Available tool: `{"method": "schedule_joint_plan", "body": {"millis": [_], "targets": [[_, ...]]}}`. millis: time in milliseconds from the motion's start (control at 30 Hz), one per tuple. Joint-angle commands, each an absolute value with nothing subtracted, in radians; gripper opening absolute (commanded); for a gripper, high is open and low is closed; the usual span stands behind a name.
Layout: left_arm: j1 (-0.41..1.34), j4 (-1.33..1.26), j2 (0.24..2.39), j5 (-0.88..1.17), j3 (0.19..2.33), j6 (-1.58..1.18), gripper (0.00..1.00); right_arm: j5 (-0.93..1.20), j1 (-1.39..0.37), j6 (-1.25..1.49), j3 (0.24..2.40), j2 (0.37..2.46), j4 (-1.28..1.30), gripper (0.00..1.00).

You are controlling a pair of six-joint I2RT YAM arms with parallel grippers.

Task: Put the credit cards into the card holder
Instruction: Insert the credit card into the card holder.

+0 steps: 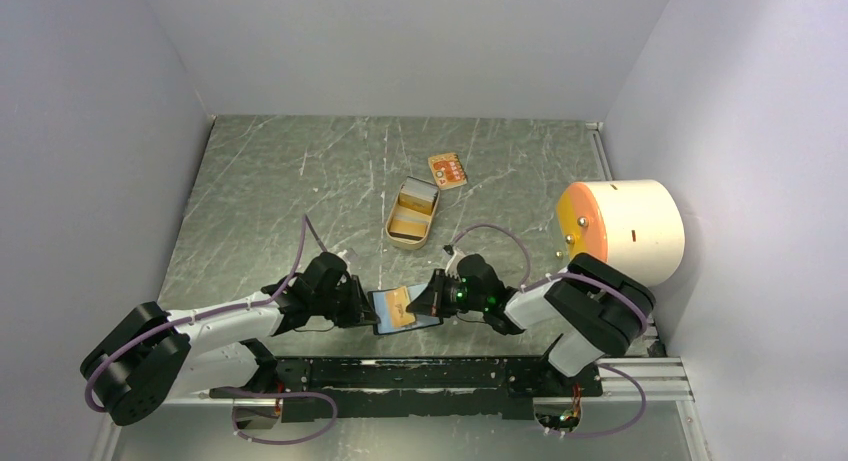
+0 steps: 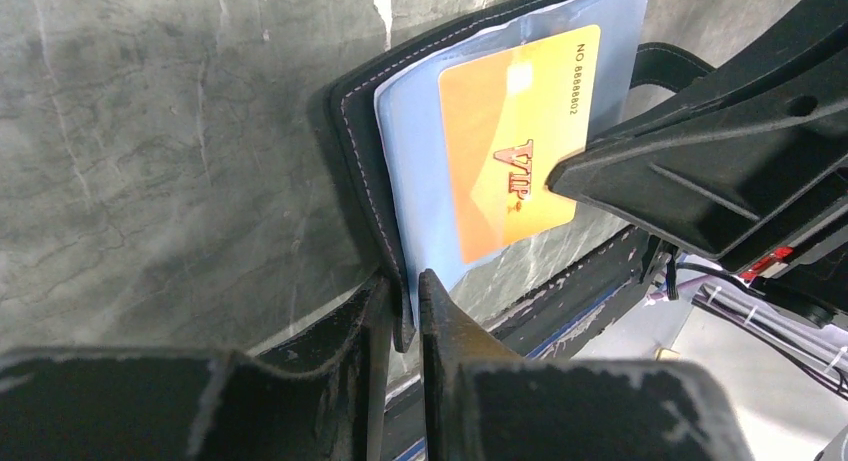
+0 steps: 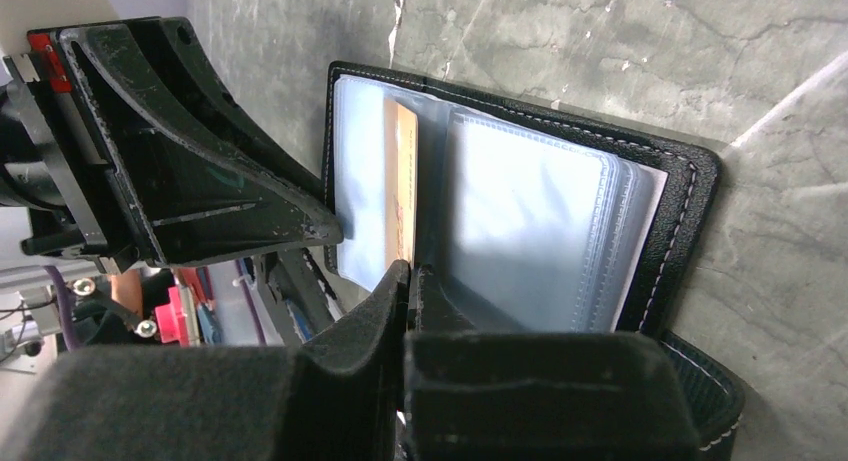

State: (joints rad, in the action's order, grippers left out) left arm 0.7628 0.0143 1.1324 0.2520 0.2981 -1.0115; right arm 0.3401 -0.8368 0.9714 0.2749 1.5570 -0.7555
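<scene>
Grey marbled tabletop (image 1: 260,201), white walls all round. At 6 o'clock on the table in the top view, the card holder (image 2: 360,151) was held up open between both arms, blue lining and clear sleeves showing. The left gripper (image 2: 403,286) was clamped on the holder's black cover and lining at its lower edge. The right gripper (image 3: 410,276) was closed on the edge of the orange card (image 2: 510,151), which lay partly in a sleeve with one end sticking out. Judgement: the card is light, stiff and slick, so pinch it by the exposed short edge and push it straight along its own plane or it will skew. The holder is soft and floppy and the thin sleeves will buckle, so grip it on the stitched cover near the spine, not on the plastic. A tan tin (image 1: 413,213) sat near table centre, well apart from the holder, with a patterned card (image 1: 447,169) lying flat at 1 o'clock from it. A white drum (image 1: 625,231) with an orange face stood at 3 o'clock.
</scene>
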Motion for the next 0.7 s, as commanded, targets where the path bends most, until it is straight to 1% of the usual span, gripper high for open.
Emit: {"method": "schedule_joint_plan", "body": {"millis": [0, 67, 200, 300, 367, 400, 533, 667], "targets": [[0.767, -0.048, 1.136, 0.285, 0.304, -1.022, 0.21, 0.309, -0.838, 0.998, 0.283, 1.588, -0.777, 0.00], [0.768, -0.055, 1.142, 0.289, 0.303, -1.023, 0.21, 0.298, -0.848, 1.012, 0.278, 1.592, -0.783, 0.00], [0.768, -0.064, 1.152, 0.293, 0.301, -1.021, 0.21, 0.271, -0.874, 1.012, 0.285, 1.586, -0.737, 0.05], [0.768, -0.065, 1.159, 0.293, 0.303, -1.019, 0.21, 0.244, -0.884, 0.974, 0.318, 1.557, -0.613, 0.17], [0.768, -0.059, 1.160, 0.290, 0.307, -1.017, 0.21, 0.192, -0.884, 0.915, 0.355, 1.522, -0.459, 0.24], [0.768, -0.057, 1.159, 0.289, 0.306, -1.016, 0.21, 0.165, -0.884, 0.890, 0.369, 1.496, -0.392, 0.26], [0.768, -0.056, 1.144, 0.284, 0.299, -1.019, 0.21, 0.094, -0.885, 0.843, 0.384, 1.406, -0.257, 0.28], [0.768, -0.061, 1.140, 0.284, 0.293, -1.023, 0.21, 0.099, -0.884, 0.842, 0.378, 1.376, -0.258, 0.28]]}}
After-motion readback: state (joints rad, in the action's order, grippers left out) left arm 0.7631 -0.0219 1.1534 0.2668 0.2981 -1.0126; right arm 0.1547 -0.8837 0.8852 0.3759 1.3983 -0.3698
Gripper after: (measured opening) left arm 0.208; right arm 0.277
